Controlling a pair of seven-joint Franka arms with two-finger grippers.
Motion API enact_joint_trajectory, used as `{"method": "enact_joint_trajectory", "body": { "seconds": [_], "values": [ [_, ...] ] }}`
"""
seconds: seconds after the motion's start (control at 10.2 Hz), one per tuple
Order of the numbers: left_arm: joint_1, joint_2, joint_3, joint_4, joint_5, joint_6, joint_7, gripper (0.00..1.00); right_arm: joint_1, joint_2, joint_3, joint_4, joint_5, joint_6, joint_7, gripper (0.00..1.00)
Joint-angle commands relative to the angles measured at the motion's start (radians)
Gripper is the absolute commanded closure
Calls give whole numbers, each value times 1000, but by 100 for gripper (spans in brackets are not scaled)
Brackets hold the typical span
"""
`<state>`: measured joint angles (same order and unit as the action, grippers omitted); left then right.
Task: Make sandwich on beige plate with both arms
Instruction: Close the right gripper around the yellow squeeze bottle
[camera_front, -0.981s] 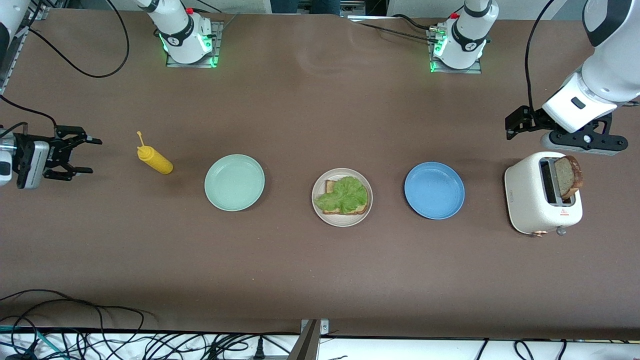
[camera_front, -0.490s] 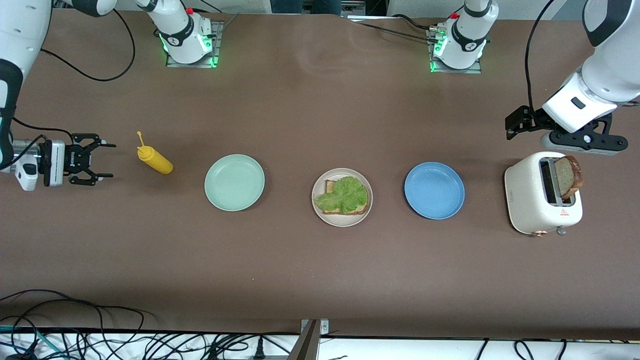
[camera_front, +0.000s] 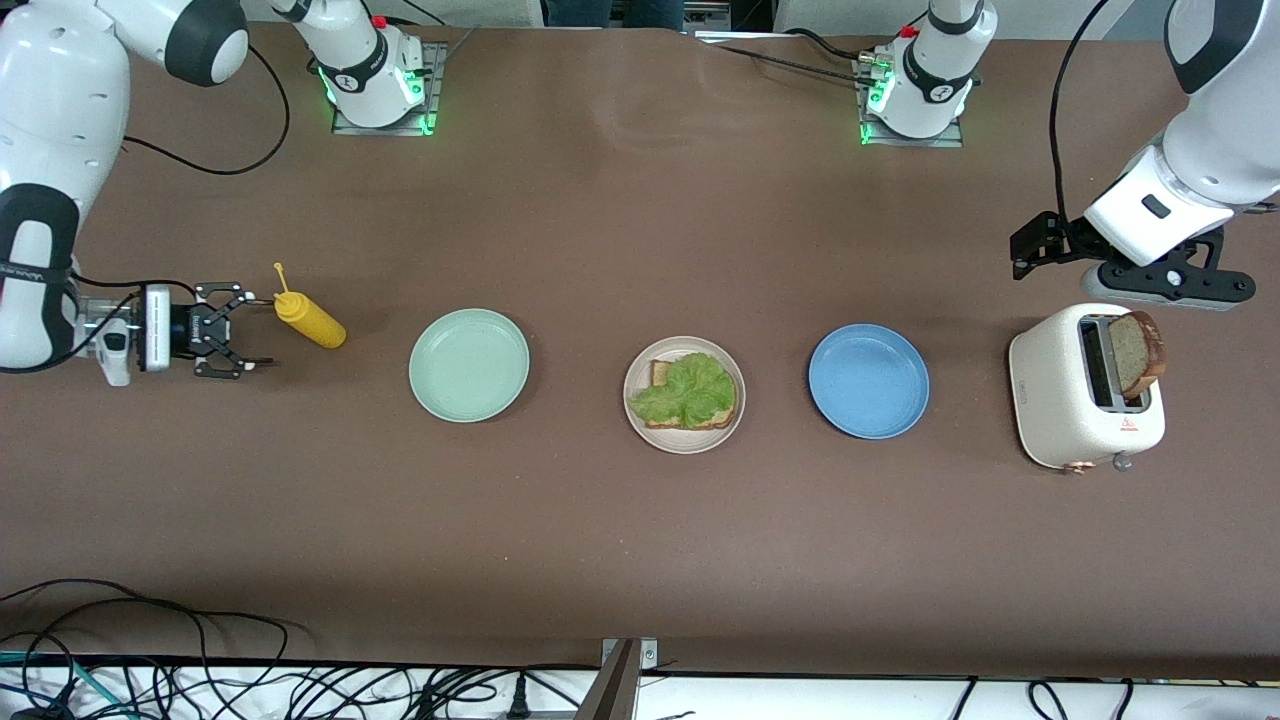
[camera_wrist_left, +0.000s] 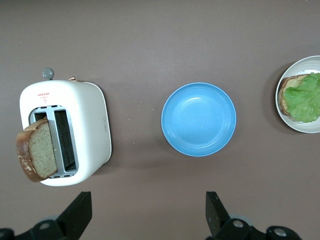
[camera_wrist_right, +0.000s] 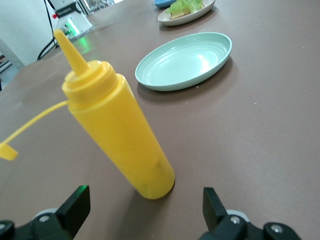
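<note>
The beige plate (camera_front: 684, 394) sits mid-table with one bread slice (camera_front: 661, 376) under a green lettuce leaf (camera_front: 686, 391); it also shows in the left wrist view (camera_wrist_left: 300, 95). A second bread slice (camera_front: 1138, 352) stands in the white toaster (camera_front: 1085, 386) at the left arm's end. My left gripper (camera_front: 1018, 258) is open and empty, in the air beside the toaster. My right gripper (camera_front: 255, 332) is open and empty, low at the right arm's end, next to a yellow squeeze bottle (camera_front: 310, 320). The bottle (camera_wrist_right: 120, 135) stands apart from the open jaws.
A mint-green plate (camera_front: 469, 364) lies between the bottle and the beige plate. A blue plate (camera_front: 868, 380) lies between the beige plate and the toaster. Cables hang along the table's edge nearest the front camera.
My right gripper has come down toward the yellow bottle, still open. The left arm has not moved.
</note>
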<state>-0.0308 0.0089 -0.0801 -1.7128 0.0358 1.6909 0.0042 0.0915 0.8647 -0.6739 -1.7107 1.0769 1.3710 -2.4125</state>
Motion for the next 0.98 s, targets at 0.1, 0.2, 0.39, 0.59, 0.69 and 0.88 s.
{"method": "enact_joint_trajectory", "body": {
  "seconds": [0.1,0.2,0.39,0.59,0.69,0.88],
  "values": [
    [2,-6,0,-4,-19,-2,-6,0,-93,34,102,14,29,-20,-50,0],
    [2,-6,0,-4,-19,-4,-6,0,-93,40,105,14,35,-18,-51,0],
    [3,-6,2,-4,-19,-2,-4,0,-87,51,122,11,64,-23,-53,0],
    [3,-6,2,-4,-19,-4,-4,0,-93,72,149,13,74,-20,-53,1],
    [3,-6,2,-4,-19,-2,-4,0,-93,74,160,13,75,-18,-53,3],
    [3,-4,2,-4,-19,-2,-6,0,-93,86,174,13,115,-18,-53,35]
  ]
}}
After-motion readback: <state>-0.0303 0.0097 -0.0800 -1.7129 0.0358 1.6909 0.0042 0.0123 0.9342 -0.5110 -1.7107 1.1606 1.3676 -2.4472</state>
